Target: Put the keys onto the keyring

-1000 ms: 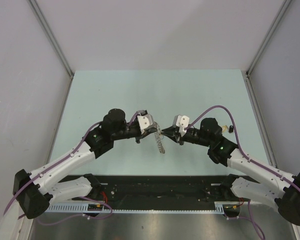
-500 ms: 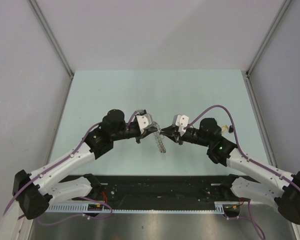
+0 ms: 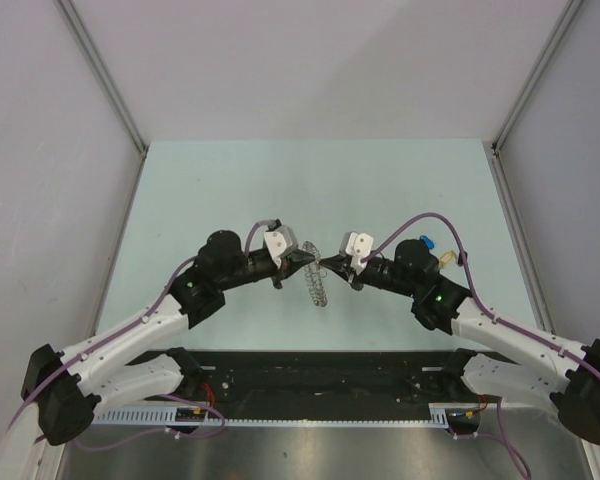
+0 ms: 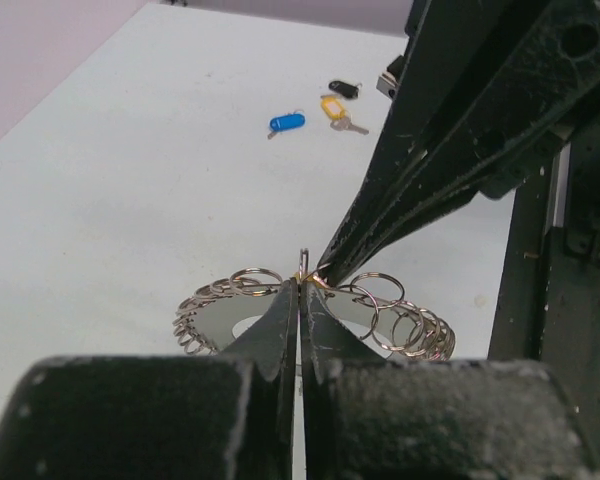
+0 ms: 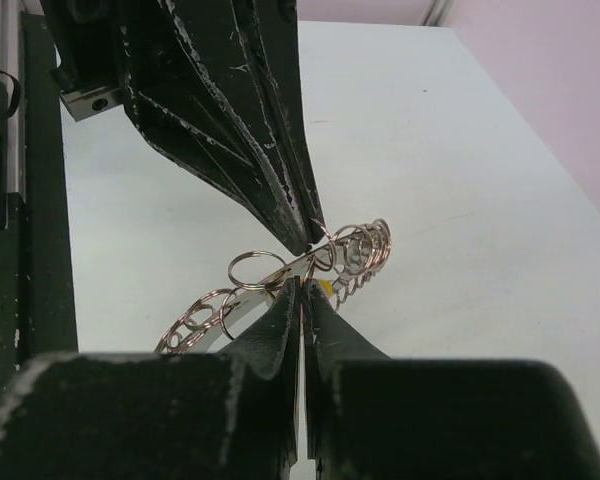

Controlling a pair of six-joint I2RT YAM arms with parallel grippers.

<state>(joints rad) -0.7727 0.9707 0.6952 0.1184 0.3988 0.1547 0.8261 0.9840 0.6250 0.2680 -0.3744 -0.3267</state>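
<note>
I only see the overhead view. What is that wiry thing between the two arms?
Observer: A keyring: a flat silvery ring with many small rings looped along its edge.
Visitor: Is anything holding it?
Observer: Yes. The left tool and the right tool are both shut on its rim, tip to tip.
Visitor: Any keys on it?
Observer: None that I can see. Three keys with blue, yellow and black heads lie on the table, beyond the ring.
</note>
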